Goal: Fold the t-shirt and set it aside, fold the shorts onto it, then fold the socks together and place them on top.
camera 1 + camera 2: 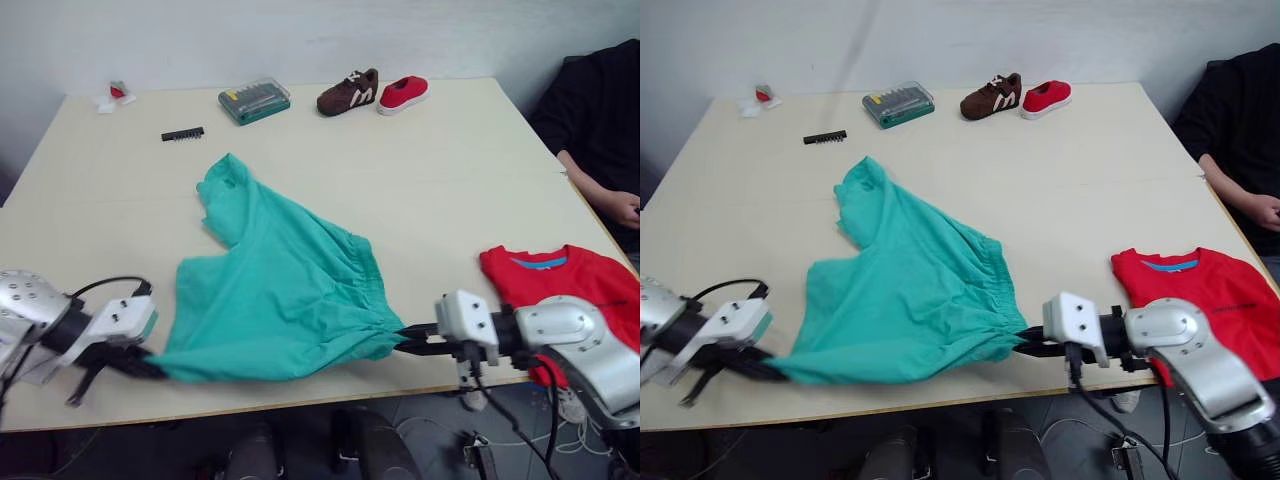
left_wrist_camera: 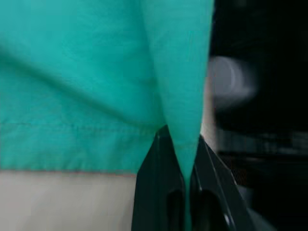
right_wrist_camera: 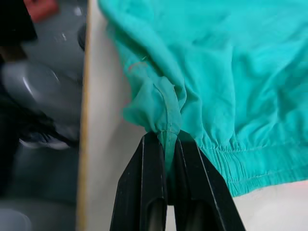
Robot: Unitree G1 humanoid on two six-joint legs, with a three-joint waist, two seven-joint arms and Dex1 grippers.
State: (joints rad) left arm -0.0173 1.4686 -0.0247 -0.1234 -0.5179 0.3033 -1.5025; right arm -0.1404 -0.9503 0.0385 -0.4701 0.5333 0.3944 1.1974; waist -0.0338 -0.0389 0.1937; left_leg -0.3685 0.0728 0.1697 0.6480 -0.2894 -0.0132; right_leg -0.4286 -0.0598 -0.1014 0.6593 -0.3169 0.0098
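Both tools, left point(image 1: 150, 368) and right point(image 1: 398, 342), clench opposite near corners of the teal-green soft fabric shorts point(image 1: 275, 290) beside the folded bright red t-shirt point(image 1: 560, 285).

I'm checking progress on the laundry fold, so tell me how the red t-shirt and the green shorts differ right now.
The t-shirt lies folded and flat at the table's near right edge; the shorts are spread out and rumpled in the middle. No gripper touches the t-shirt, while the left gripper and right gripper each pinch a near corner of the shorts. The shorts cover more of the table. Both are soft garments resting on it.
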